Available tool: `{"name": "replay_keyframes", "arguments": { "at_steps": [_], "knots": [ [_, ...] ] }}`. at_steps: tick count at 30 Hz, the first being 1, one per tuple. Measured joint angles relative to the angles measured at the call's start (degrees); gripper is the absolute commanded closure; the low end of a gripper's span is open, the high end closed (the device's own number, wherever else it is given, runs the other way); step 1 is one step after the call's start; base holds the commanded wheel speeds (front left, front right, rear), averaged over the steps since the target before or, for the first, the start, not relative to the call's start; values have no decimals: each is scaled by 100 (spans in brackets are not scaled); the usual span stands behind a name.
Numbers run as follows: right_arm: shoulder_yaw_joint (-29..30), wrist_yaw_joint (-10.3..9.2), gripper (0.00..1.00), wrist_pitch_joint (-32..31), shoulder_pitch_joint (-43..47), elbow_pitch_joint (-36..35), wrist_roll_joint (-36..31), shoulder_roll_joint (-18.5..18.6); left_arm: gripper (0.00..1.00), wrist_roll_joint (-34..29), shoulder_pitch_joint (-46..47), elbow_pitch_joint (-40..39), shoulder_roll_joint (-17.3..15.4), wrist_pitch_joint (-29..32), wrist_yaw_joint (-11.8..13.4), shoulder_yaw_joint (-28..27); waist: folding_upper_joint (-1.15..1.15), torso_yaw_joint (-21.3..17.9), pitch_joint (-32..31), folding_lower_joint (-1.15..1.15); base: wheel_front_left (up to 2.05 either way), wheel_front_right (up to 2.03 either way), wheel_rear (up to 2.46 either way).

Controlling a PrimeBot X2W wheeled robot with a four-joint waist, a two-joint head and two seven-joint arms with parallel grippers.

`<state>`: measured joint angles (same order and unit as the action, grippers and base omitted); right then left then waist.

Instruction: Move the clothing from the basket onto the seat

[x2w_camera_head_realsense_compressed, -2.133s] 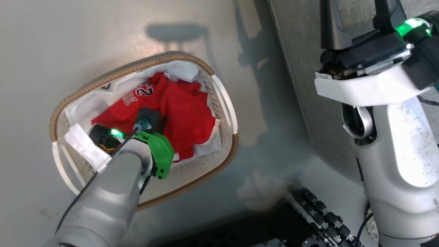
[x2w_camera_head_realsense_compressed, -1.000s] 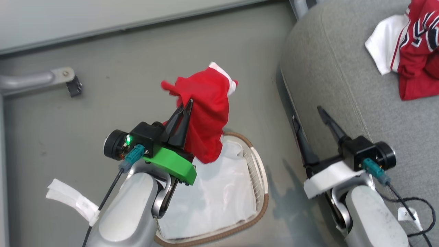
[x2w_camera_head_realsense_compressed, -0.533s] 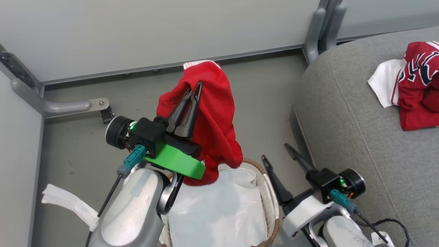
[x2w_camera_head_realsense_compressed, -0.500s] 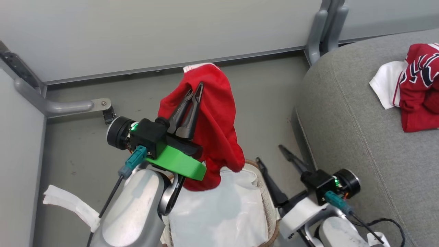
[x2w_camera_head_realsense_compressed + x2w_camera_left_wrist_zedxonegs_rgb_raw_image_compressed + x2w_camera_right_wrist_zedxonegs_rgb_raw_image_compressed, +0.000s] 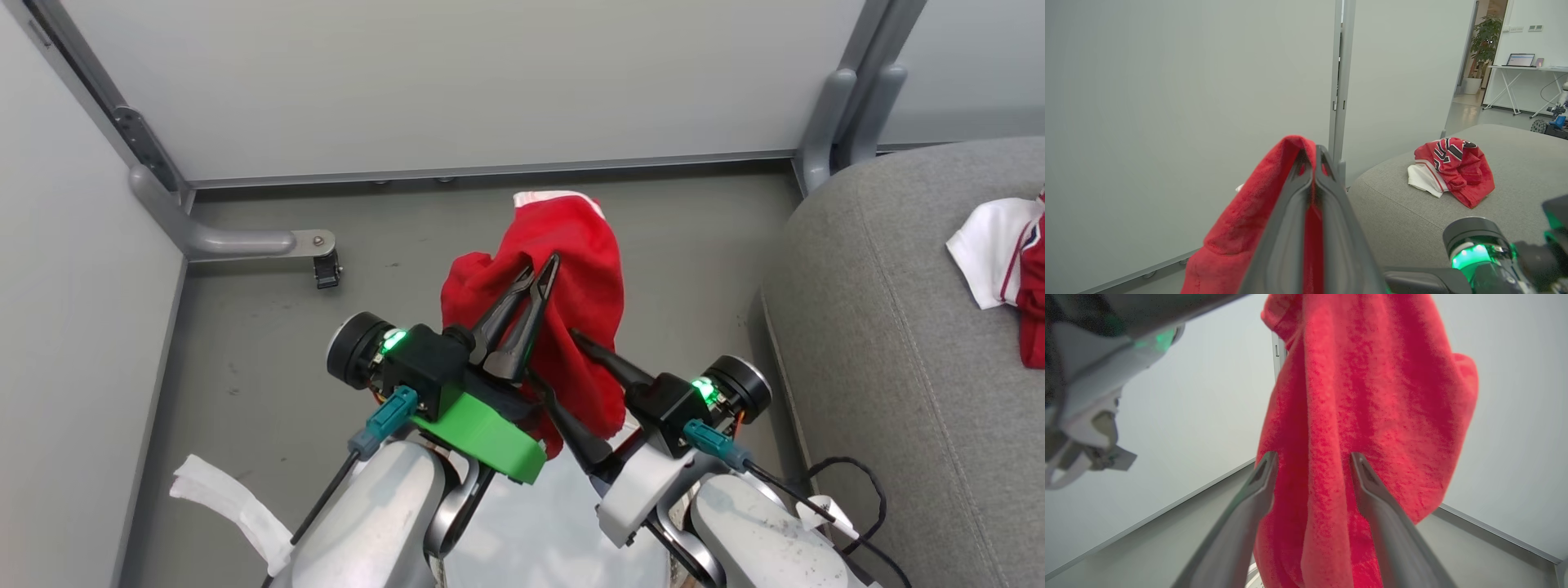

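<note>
**Red jersey (image 5: 584,245) held up over the floor, beside the seat (image 5: 890,376).**
The left gripper (image 5: 542,266) has its fingers clamped together on a fold of the jersey, which hangs below them. The right gripper (image 5: 1313,455), well apart from the cloth half a second ago, now has its fingers spread on either side of it. Beyond, a second jersey (image 5: 1455,169) lies on the seat; its black-and-white lettering is unreadable.

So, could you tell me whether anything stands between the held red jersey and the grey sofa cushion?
Yes, the right gripper and its arm do. The right gripper, jaws open, straddles the hanging soft red jersey; a second red-and-white jersey lies farther along the large grey fabric cushion.
</note>
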<state>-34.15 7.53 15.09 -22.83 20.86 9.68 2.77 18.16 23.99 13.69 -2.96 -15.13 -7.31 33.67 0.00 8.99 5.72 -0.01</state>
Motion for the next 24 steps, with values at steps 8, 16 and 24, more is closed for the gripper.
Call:
{"name": "replay_keyframes", "arguments": {
  "at_steps": [8,16,24],
  "knots": [
    [36,0,100,-2,-148,138,300,-1,58,170,-44,-29,4,-1,11,132,0,173,-83,0,0,0,0],
    [536,0,100,-2,269,-335,341,8,0,-86,-235,123,-4,-3,75,-274,0,-250,-69,0,0,0,0],
    [701,0,100,-2,553,-822,289,11,0,-245,-449,237,-25,-3,23,-600,0,-1158,-2,0,0,0,0]
  ]
}}
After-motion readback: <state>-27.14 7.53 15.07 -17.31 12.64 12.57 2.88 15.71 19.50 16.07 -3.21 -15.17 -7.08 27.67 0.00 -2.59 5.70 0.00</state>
